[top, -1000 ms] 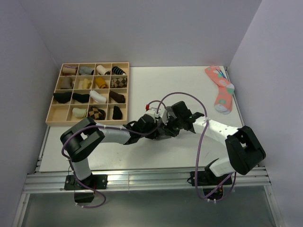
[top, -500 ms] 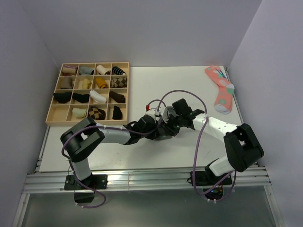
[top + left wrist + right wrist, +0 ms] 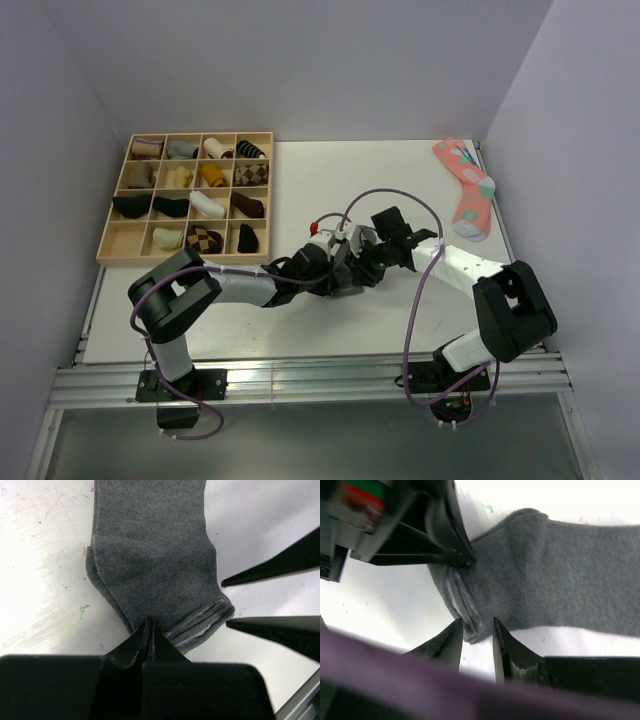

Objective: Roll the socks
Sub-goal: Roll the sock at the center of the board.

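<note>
From where I stand, the socks [image 3: 155, 555] lie flat on the counter [image 3: 40, 555], one on top of the other. They sit about the middle of it, mostly hidden under the two wrists in the overhead view. In the left wrist view the fabric runs off toward 12 o'clock, with the cuff [image 3: 200, 625] at the 6 o'clock end.

The left gripper [image 3: 150, 630] is clenched on the cuff edge at one corner. I take that as pinning both layers together so the pair stays aligned.

The right gripper [image 3: 476, 627] comes in from 3 o'clock in that view. Its fingers are parted a little and its tips sit just beside the other cuff corner, grasping nothing. It looks poised to take that corner so the roll can start evenly across the cuff.

The rolling itself looks not yet begun. The wooden tray [image 3: 120, 260] of finished rolls sits at 10 o'clock, and the pink sock [image 3: 466, 190] at 2 o'clock.
</note>
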Robot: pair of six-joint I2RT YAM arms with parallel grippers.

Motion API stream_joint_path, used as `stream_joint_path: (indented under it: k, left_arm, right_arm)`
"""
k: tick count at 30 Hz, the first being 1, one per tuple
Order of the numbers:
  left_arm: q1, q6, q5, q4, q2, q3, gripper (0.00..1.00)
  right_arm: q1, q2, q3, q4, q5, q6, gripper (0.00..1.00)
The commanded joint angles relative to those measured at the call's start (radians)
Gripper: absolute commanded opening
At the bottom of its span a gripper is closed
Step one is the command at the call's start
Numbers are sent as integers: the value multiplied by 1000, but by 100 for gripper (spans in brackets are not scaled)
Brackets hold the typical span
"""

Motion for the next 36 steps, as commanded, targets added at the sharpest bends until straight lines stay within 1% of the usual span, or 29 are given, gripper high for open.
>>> stream_joint_path:
  k: [1, 9, 16, 24, 31, 36]
  left_arm:
    - [-30, 37, 22, -105, 28, -13, 0]
    - [-29, 24, 21, -105, 30, -15, 0]
    - [-30, 20, 21, -114, 42, -4, 0]
    - [-30, 15, 16, -123, 47, 4, 0]
    - [-30, 14, 18, -125, 56, 8, 0]
    - [-30, 14, 18, -129, 56, 13, 0]
  right_arm:
    - [-49, -4, -8, -11, 8, 44, 38]
    - [-58, -24, -40, -11, -26, 36, 36]
    - [-83, -98, -61, -1, -58, 26, 38]
    - [-88, -75, -78, -5, -55, 16, 37]
    - [-110, -119, -92, 4, -77, 23, 37]
    - [-111, -89, -86, -8, -84, 16, 37]
